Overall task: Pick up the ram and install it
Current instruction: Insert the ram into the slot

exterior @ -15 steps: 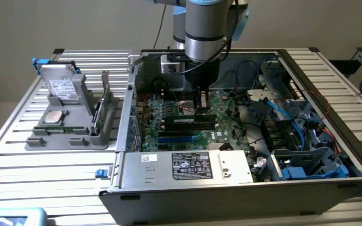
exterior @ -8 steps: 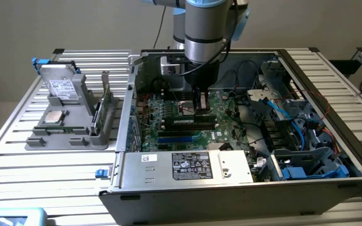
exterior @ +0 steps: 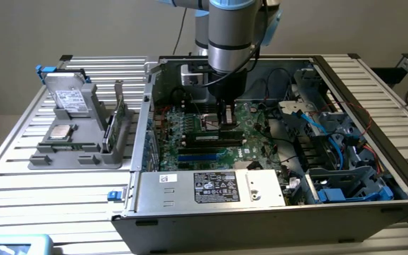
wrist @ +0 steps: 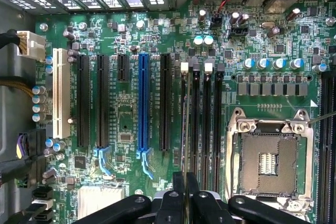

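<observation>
The ram stands on edge among the memory slots of the motherboard, inside the open computer case. My gripper reaches straight down onto its upper edge. In the wrist view the ram shows as a thin greenish strip running along the first memory slot. The black fingers of my gripper are pressed together on that strip. Whether the stick is fully seated in the slot I cannot tell.
Beside the memory slots lie the empty processor socket and a blue expansion slot. The power supply sits at the case front, with cables and drive bays at the exterior view's right. A grey holder with a processor chip and green card stands outside.
</observation>
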Controlling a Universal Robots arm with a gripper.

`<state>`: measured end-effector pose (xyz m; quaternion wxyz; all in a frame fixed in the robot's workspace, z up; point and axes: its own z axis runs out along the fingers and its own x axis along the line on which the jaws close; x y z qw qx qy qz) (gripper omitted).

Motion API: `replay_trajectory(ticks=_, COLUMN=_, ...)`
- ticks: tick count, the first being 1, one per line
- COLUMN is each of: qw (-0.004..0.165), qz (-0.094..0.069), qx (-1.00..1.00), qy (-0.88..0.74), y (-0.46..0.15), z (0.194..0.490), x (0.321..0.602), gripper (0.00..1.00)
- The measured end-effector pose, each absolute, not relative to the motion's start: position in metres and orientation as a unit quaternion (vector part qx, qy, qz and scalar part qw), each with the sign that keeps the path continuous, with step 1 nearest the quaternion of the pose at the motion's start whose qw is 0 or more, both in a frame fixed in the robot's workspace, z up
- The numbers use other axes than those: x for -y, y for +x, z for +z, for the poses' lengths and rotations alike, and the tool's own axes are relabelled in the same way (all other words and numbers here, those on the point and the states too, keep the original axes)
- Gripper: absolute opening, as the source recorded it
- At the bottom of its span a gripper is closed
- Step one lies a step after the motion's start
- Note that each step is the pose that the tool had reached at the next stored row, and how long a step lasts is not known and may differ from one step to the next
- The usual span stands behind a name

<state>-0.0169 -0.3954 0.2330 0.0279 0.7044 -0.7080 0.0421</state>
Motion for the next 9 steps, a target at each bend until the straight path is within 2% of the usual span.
replay_trajectory(ticks=9, qw=0.028, qz=0.042, qx=0.708, qy=0.704, y=-0.0168, z=0.2326, x=0.3968, gripper=0.13)
